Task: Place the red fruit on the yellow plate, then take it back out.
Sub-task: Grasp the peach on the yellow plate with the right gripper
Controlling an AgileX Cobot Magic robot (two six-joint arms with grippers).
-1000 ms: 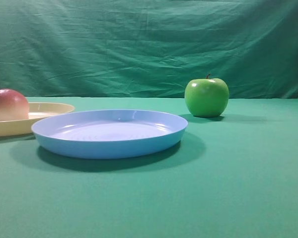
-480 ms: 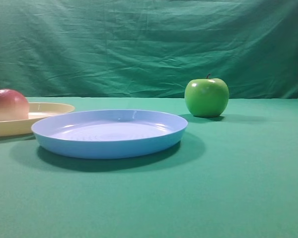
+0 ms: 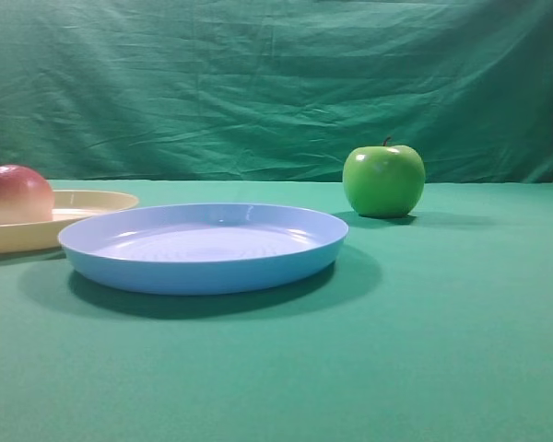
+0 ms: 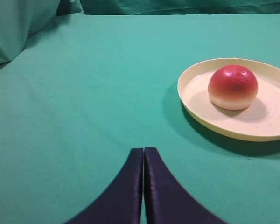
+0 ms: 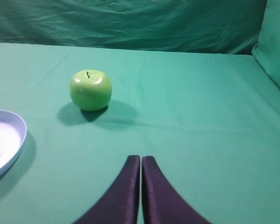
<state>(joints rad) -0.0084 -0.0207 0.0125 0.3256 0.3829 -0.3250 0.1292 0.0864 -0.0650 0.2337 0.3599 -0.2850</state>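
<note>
We find the red fruit [image 4: 233, 87] resting inside the yellow plate [image 4: 196, 106], set left of the plate's middle in the left wrist view and clear of the rim. The plate lies flat on the green cloth [image 4: 84, 93]. In the exterior high view both sit at the far left, where the frame edge cuts off part of the fruit [image 3: 15, 194] and part of the plate [image 3: 92, 203]. Just beside the yellow plate we note a light blue plate [image 3: 203, 247], holding nothing; its near rim overlaps the yellow plate's edge from this angle, and we cannot tell whether the two touch. A green apple [image 3: 383, 180] stands upright well to the right, apart from both plates. The left gripper [image 4: 143, 154] hangs above bare cloth, apart from plate and fruit, its jaws pressed together on nothing. The right gripper [image 5: 140, 161] is likewise closed and empty, short of the apple [image 5: 90, 90]. Neither arm shows in the exterior view
</note>
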